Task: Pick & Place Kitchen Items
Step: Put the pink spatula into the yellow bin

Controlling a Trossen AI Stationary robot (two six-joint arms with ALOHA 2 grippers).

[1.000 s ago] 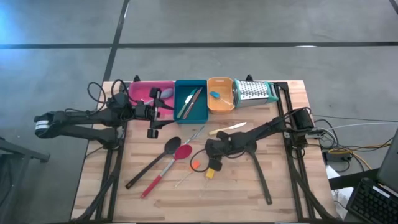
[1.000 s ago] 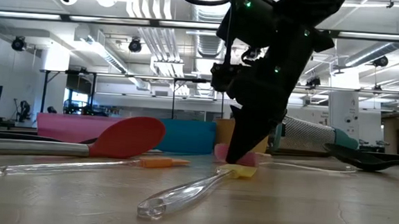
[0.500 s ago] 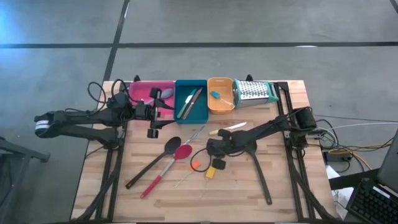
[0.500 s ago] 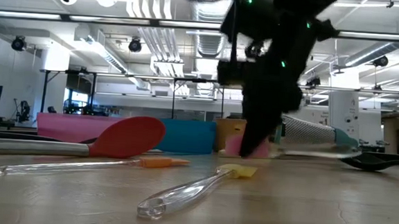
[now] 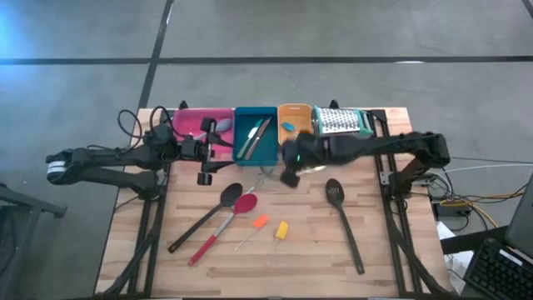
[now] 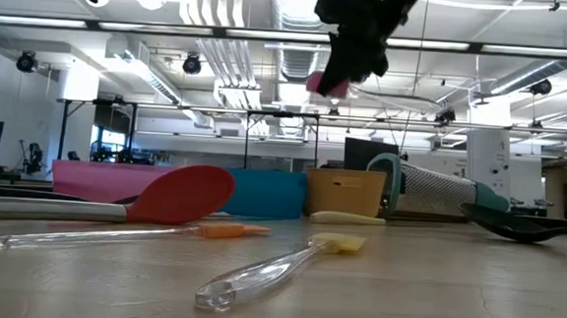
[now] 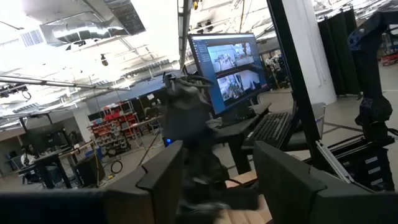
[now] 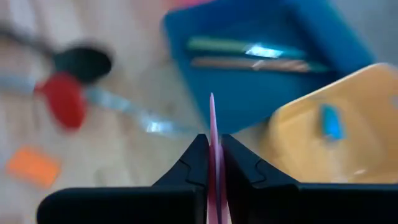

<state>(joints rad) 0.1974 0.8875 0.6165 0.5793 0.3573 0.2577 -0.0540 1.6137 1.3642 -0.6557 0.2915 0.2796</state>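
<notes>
My right gripper (image 8: 212, 142) is shut on a small flat pink piece (image 8: 212, 115) and hangs high over the table (image 6: 328, 78), near the teal tray (image 5: 256, 137) and the orange tray (image 5: 294, 130). On the wood lie a black ladle (image 5: 204, 218), a red spoon (image 5: 223, 223), an orange piece (image 5: 261, 222), a yellow piece (image 5: 281, 230) and a black slotted turner (image 5: 341, 215). My left gripper (image 5: 204, 167) waits open by the pink tray (image 5: 200, 125), fingers apart (image 7: 214, 180). My right gripper pinches the pink piece's two flat faces (image 8: 212, 127) between its two fingers. The piece shows edge-on and sticks out past the fingertips (image 8: 198, 149). The fingers slant downward from the table's right. The piece (image 6: 318, 82) is lifted well clear of the table.
A metal grater (image 5: 341, 122) lies at the far right beside the orange tray. Utensils lie in the teal tray, a blue piece (image 5: 288, 127) in the orange one. Clear-handled utensils (image 6: 257, 271) lie near the front. A cream handle (image 6: 344, 219) lies before the trays.
My right gripper has risen off the table with the pink piece, from beside the yellow and orange pieces, and gone toward the far edge, over the gap in front of the teal and orange trays. The piece is now lifted clear. The slotted turner, before under the arm, shows whole.
</notes>
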